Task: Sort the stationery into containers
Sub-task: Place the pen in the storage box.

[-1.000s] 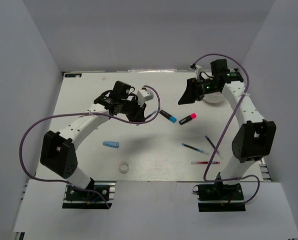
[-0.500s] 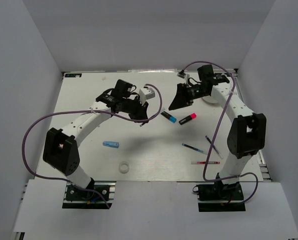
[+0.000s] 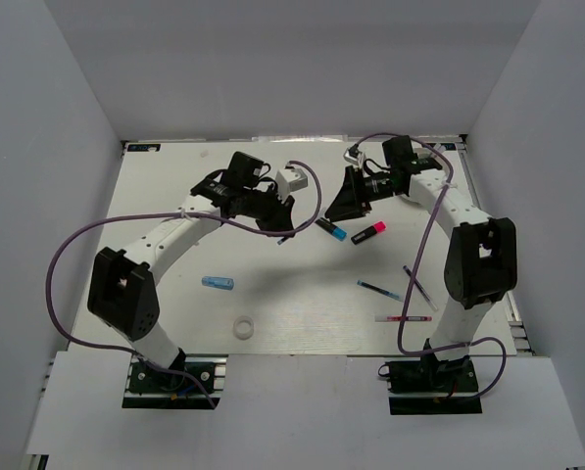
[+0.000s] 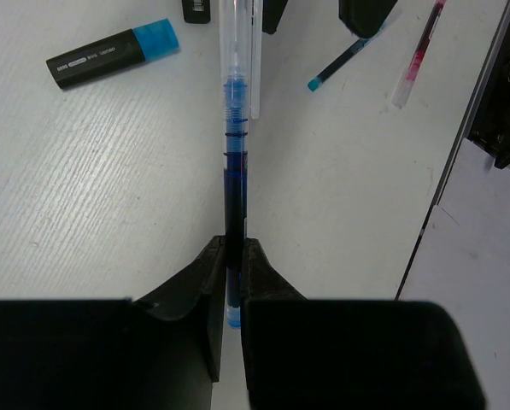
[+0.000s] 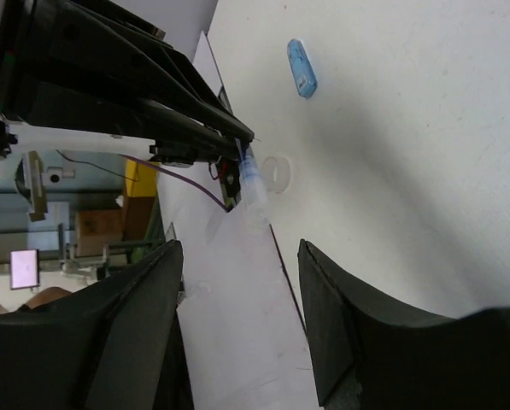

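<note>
My left gripper is shut on a dark-blue pen, which sticks out forward from the jaws above the table. In the left wrist view the gripper pinches the pen near its blue end. My right gripper hangs open just right of it, nothing between its fingers. Below it lie a blue-capped marker and a pink-capped marker. Two more dark pens and a red pen lie at the right front. The containers are hidden from view.
A light-blue tube and a white tape ring lie at the left front. Purple cables loop off both arms. White walls close in the table on three sides.
My right arm has swung left, bringing its open gripper close to the left one. The left gripper has edged slightly right, still holding the pen.
</note>
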Controlling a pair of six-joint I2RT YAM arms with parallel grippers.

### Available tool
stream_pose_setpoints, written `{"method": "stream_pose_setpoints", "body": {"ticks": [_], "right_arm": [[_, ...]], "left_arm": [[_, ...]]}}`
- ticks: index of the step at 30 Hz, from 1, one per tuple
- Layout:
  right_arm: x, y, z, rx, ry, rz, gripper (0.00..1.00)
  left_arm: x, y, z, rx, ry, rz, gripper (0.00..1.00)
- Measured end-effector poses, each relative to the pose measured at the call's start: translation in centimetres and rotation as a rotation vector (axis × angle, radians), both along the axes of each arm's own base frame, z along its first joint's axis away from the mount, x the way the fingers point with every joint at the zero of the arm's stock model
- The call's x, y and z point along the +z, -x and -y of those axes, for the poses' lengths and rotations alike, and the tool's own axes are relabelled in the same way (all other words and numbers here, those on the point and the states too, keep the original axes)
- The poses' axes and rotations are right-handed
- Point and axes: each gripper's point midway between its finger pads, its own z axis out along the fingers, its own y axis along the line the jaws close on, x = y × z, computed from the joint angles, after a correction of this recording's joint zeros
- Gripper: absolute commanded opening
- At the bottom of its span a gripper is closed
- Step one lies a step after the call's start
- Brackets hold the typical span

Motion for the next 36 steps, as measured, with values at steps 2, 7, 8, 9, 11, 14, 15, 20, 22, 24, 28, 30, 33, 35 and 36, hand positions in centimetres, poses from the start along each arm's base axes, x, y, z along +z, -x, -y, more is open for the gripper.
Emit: {"method": "stream_pose_setpoints", "body": {"ticks": [2,7,8,9,11,14,15,20,22,24,28,30,33,35,36], "right_arm": [[-0.1,0.0,-0.1,-0.001,-0.008,-0.024,0.61],[-0.5,-0.5,-0.3,-0.006,-0.018,-0.046,0.52],[-0.6,-0.5,-0.4,-0.006,-0.018,-0.049,0.50],[-0.6,-0.6,-0.4,-0.007,-0.018,-0.054,0.48],[-0.7,-0.6,-0.5,-0.008,-0.016,-0.064,0.47],[-0.9,-0.7,-0.7,-0.007,-0.017,-0.066,0.42],[-1.0,-0.7,-0.7,-0.008,-0.016,-0.069,0.40],[-1.6,-0.9,-0.8,-0.011,-0.009,-0.088,0.34],[-1.7,-0.9,-0.9,-0.012,-0.004,-0.092,0.32],[-1.7,-0.9,-1.0,-0.011,-0.003,-0.090,0.26],[-1.8,-0.9,-1.1,-0.006,-0.005,-0.095,0.13],[-1.8,-0.9,-1.2,-0.004,-0.006,-0.096,0.01],[-1.8,-1.1,-1.1,-0.007,0.003,-0.076,0.00],[-1.9,-1.6,-0.9,-0.017,0.032,-0.045,0.00],[-1.9,-1.9,-0.7,-0.025,0.054,-0.019,0.00]], "left_arm": [[-0.3,-0.1,0.1,-0.001,-0.003,-0.007,0.00],[-1.0,-0.1,0.3,-0.005,-0.012,-0.026,0.00],[-1.1,-0.1,0.3,-0.007,-0.013,-0.028,0.00],[-1.1,0.0,0.4,-0.009,-0.013,-0.028,0.00],[-1.2,0.0,0.5,-0.012,-0.013,-0.030,0.00],[-1.3,0.0,0.5,-0.015,-0.012,-0.034,0.00],[-1.3,0.0,0.6,-0.015,-0.012,-0.034,0.00],[-1.2,0.3,0.8,-0.024,-0.010,-0.035,0.00],[-1.2,0.3,0.9,-0.028,-0.009,-0.035,0.00],[-1.2,0.4,0.9,-0.031,-0.008,-0.034,0.00],[-1.2,0.4,0.9,-0.034,-0.008,-0.034,0.00],[-1.3,0.4,0.9,-0.033,-0.010,-0.032,0.32],[-1.3,0.3,0.9,-0.022,-0.014,-0.035,0.56],[-1.4,0.1,0.7,-0.003,-0.022,-0.036,0.77],[-1.5,-0.1,0.5,0.018,-0.029,-0.044,0.83]]}}
